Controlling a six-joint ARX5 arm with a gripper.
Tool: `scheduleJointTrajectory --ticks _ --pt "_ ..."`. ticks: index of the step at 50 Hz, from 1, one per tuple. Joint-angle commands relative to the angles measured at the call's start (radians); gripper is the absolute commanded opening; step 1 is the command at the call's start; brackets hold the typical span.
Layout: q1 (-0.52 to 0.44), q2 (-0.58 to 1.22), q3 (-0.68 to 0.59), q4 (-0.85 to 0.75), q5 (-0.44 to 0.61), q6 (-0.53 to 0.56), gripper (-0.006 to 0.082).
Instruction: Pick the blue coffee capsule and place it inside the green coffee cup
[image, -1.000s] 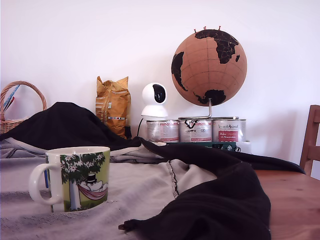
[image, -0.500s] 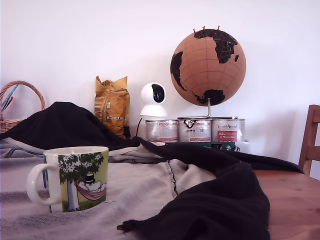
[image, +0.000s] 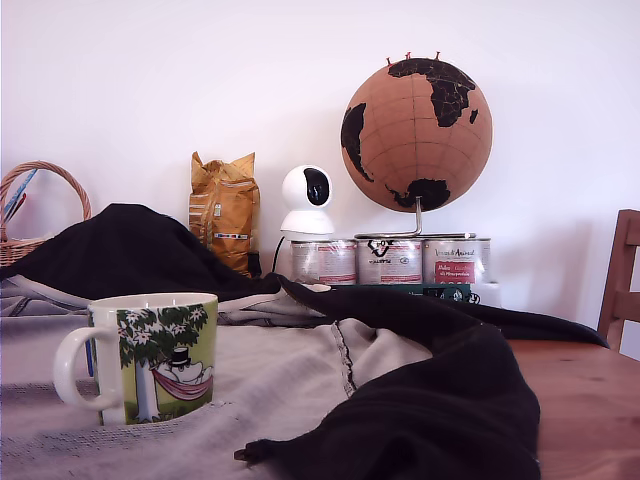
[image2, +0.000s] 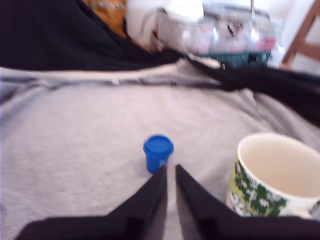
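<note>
Small stubby blue plastic capsule (image2: 158, 153) is seen upright on grey cloth (image2: 75, 145), just ahead of black gripper (image2: 170, 172). Fingers nearly closed w/ narrow gap, nothing gripped. White ceramic mug w/ green print (image2: 272, 175) stands near, mouth up, apparently empty for drop-in.

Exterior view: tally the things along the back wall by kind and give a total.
Tins: 3
Cork globe: 1
White camera: 1
Yellow bag: 1
Wicker basket: 1
Total: 7

White wall (image: 180, 70); wooden table (image: 590, 400); wooden chair (image: 622, 280) at exterior view's right.
</note>
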Motion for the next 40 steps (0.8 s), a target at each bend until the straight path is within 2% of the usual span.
scheduleJointTrajectory --ticks 1,3,5,21,34,40 --pt "-0.016 0.061 0.003 0.066 -0.016 0.006 0.0551" --pt "-0.024 0.106 0.003 0.098 -0.03 0.007 0.0631" --pt "-0.031 0.147 0.003 0.128 -0.047 0.008 0.0664" --pt "-0.07 0.456 0.033 0.349 -0.056 0.066 0.0666" --pt "-0.074 0.692 0.177 0.382 -0.032 0.123 0.0665" --pt "-0.074 0.797 0.248 0.38 0.019 0.15 0.0665"
